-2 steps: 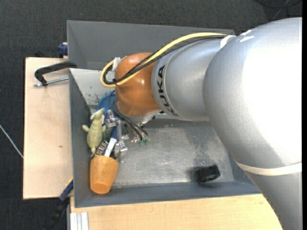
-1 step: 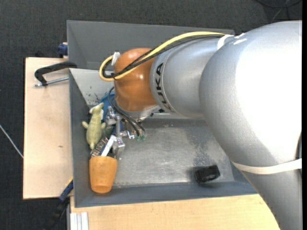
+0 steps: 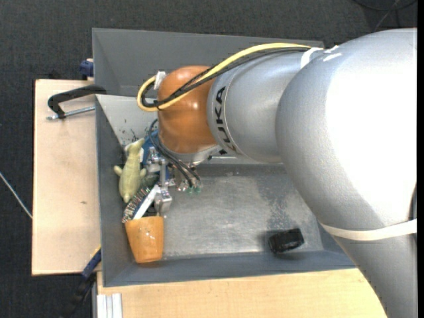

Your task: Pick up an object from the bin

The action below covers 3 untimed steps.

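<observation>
A small brush [image 3: 139,206], white-handled with dark bristles, lies slantwise right at the tip of my gripper [image 3: 163,189]. How far I am open, or whether I have it, I cannot tell. Just past it stands an orange cup [image 3: 146,238], and alongside me a yellow-green toy animal [image 3: 130,171], all crowded against the bin [image 3: 106,211] wall, which I judge is why I'm down in this corner. A black lump [image 3: 286,241] lies well apart, back on my arm's side.
</observation>
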Each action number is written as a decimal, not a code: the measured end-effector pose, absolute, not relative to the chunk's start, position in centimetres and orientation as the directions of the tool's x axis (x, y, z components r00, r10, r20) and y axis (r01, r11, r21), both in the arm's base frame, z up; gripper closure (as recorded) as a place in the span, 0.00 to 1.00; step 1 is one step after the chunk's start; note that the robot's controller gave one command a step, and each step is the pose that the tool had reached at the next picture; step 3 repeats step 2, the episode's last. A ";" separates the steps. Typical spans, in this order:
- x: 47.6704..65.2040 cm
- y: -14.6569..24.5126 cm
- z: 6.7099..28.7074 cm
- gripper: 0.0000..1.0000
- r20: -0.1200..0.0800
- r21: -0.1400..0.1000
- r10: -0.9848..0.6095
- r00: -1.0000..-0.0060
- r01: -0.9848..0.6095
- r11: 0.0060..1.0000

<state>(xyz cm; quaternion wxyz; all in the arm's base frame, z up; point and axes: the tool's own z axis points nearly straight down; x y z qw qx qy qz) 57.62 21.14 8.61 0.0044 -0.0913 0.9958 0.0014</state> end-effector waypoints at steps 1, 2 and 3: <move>57.0 21.1 8.8 1.00 -0.022 -0.001 -0.177 -0.984 -0.177 0.984; 59.5 21.6 21.1 1.00 -0.014 0.003 -0.170 -0.985 -0.170 0.985; 59.5 21.6 21.1 1.00 -0.014 0.003 -0.170 -0.985 -0.170 0.985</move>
